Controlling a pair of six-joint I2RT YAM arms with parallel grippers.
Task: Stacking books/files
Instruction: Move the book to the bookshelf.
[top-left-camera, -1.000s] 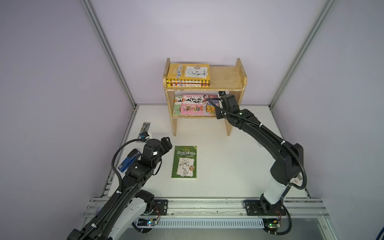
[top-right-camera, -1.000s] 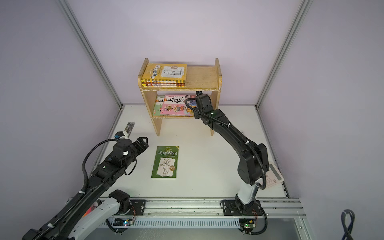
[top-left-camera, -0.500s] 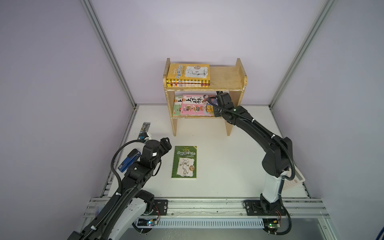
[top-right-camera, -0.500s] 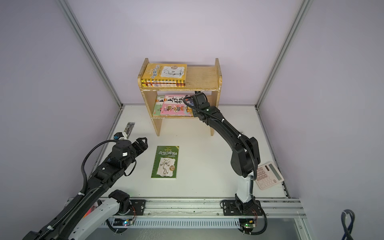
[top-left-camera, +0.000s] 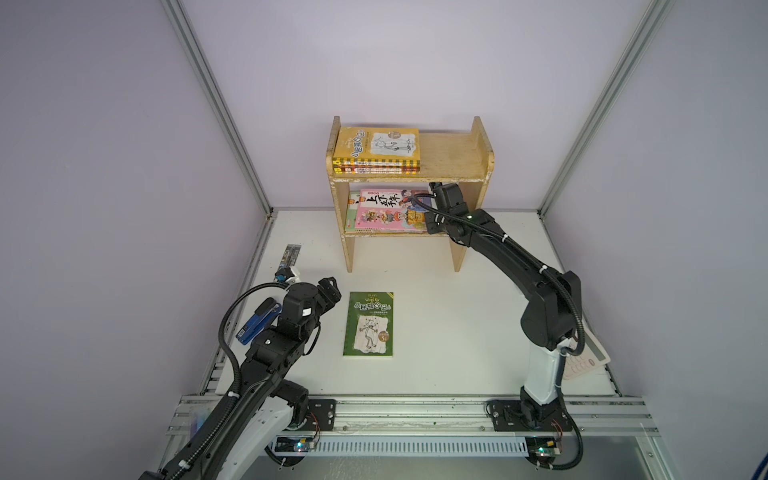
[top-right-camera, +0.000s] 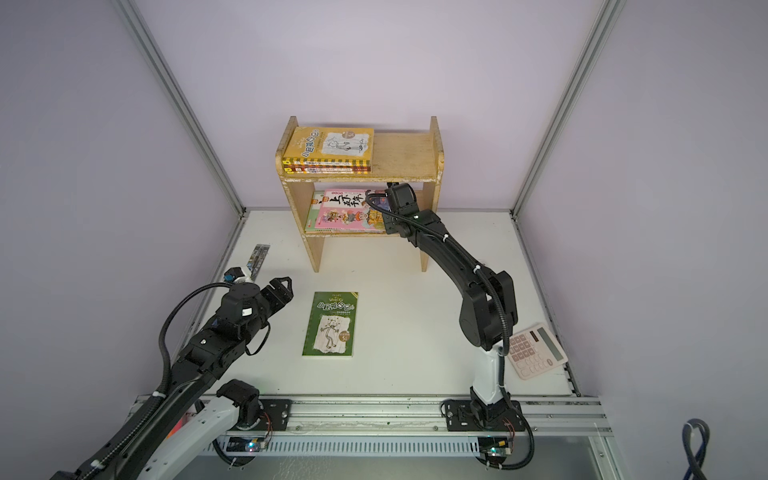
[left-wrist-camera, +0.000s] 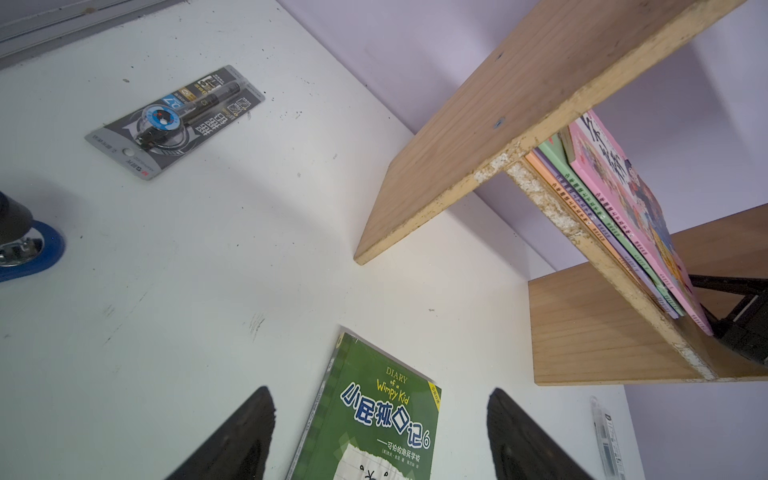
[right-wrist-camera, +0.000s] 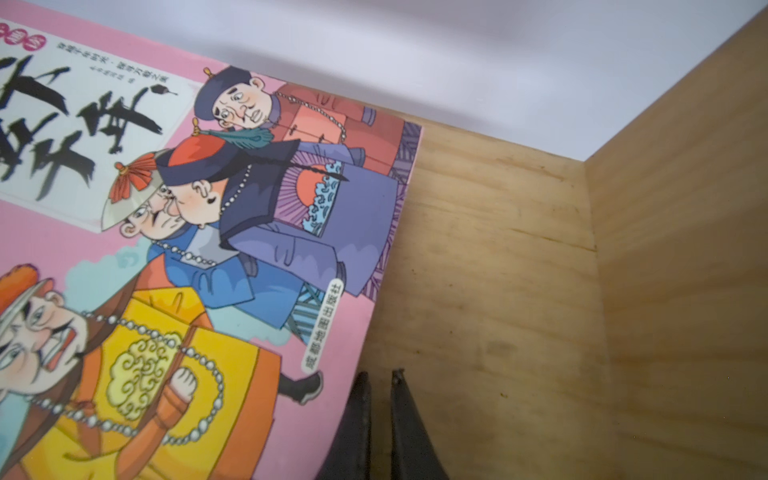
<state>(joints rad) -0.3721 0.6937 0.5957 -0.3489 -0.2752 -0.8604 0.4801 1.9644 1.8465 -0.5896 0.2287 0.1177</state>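
Observation:
A green book (top-left-camera: 368, 324) (top-right-camera: 331, 324) (left-wrist-camera: 374, 424) with a stick-boy sketch lies flat on the white table. My left gripper (top-left-camera: 326, 291) (top-right-camera: 280, 291) (left-wrist-camera: 380, 390) hovers open just left of it, holding nothing. A yellow book (top-left-camera: 376, 145) (top-right-camera: 330, 145) tops a small stack on the wooden shelf's (top-left-camera: 453, 158) upper board. On the lower board a pink cartoon book (top-left-camera: 386, 210) (top-right-camera: 345, 210) (right-wrist-camera: 166, 249) lies on several thinner ones (left-wrist-camera: 590, 208). My right gripper (right-wrist-camera: 380, 372) sits on the lower board beside the pink book's right edge. Its jaws stand a narrow gap apart with nothing between them.
A blue stapler (top-left-camera: 257, 322) and a carded pen pack (top-left-camera: 289, 255) (left-wrist-camera: 174, 120) lie along the table's left edge. A pinkish calculator (top-right-camera: 536, 351) sits at the front right behind the right arm. The shelf's right side panel stands close to the right gripper.
The right arm has pushed further left into the lower shelf beside the pink book, and its jaws have parted slightly. The left arm and green book have not moved.

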